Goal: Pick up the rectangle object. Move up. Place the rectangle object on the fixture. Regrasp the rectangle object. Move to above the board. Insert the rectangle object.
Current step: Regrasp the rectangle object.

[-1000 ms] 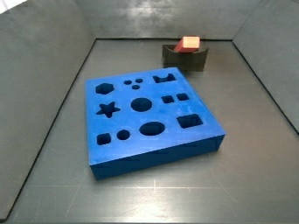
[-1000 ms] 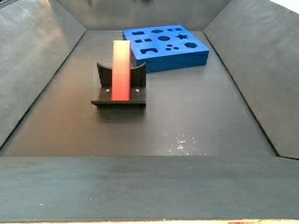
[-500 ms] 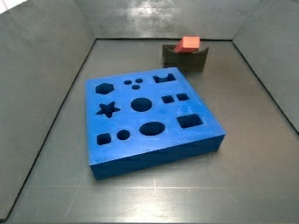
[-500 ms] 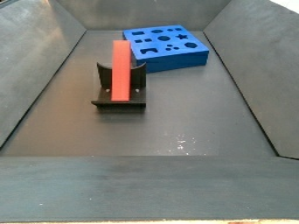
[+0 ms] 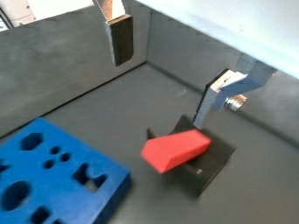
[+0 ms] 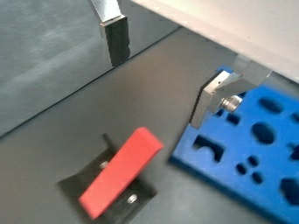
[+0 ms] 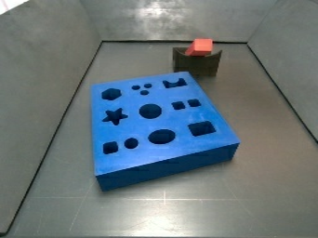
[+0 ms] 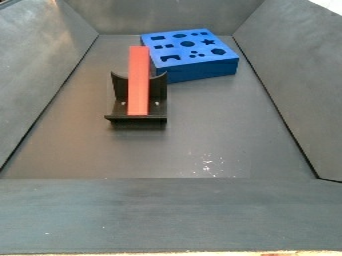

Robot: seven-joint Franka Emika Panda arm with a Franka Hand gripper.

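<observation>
High over the floor, gripper (image 5: 176,66) spread wide with nothing between its fingers (image 5: 121,39), rectangle object (image 8: 136,79) lying across the fixture (image 8: 139,108), apart from the board (image 8: 194,52).

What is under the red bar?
The red bar lies on the dark fixture, resting in its notch. The part of the fixture right beneath it is hidden. The gripper is open above, holding nothing.

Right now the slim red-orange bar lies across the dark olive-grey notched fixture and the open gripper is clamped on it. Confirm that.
Not clamped. In both wrist views the open gripper hangs above the slim red-orange bar, its fingers apart and touching nothing. The bar does lie across the dark olive-grey notched fixture.
</observation>
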